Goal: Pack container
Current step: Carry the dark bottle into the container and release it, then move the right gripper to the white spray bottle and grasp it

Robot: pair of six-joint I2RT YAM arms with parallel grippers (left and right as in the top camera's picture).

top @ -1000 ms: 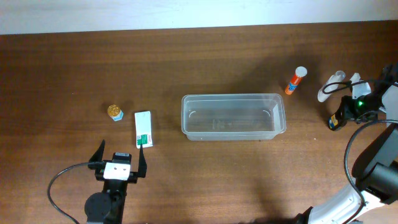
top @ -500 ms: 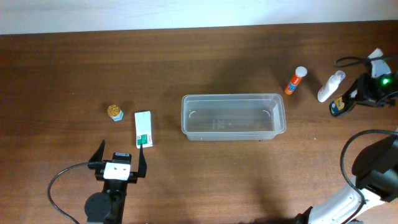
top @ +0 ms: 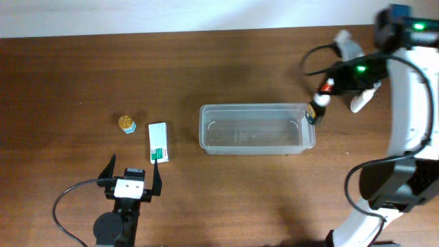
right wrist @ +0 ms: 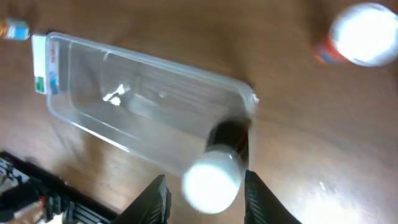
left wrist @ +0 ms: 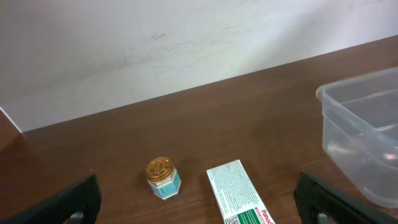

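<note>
The clear plastic container (top: 257, 128) sits mid-table and also shows in the right wrist view (right wrist: 143, 93) and the left wrist view (left wrist: 367, 137). My right gripper (top: 317, 103) is shut on a dark bottle with a white cap (right wrist: 211, 180) and holds it above the container's right end. The bottle also shows in the overhead view (top: 312, 111). My left gripper (top: 130, 180) is open and empty near the front edge, in front of a white and green box (top: 158, 142) and a small gold-lidded jar (top: 127, 123). Both also show in the left wrist view: the box (left wrist: 239, 199) and the jar (left wrist: 163, 177).
An orange glue stick with a white cap (top: 328, 88) lies right of the container, partly under my right arm, and shows in the right wrist view (right wrist: 364, 25). A white bottle (top: 359, 101) lies further right. A pale wall runs along the table's far edge.
My right arm has swung from the far right edge leftward to the container's right end, carrying the dark bottle. The left arm has not moved.
</note>
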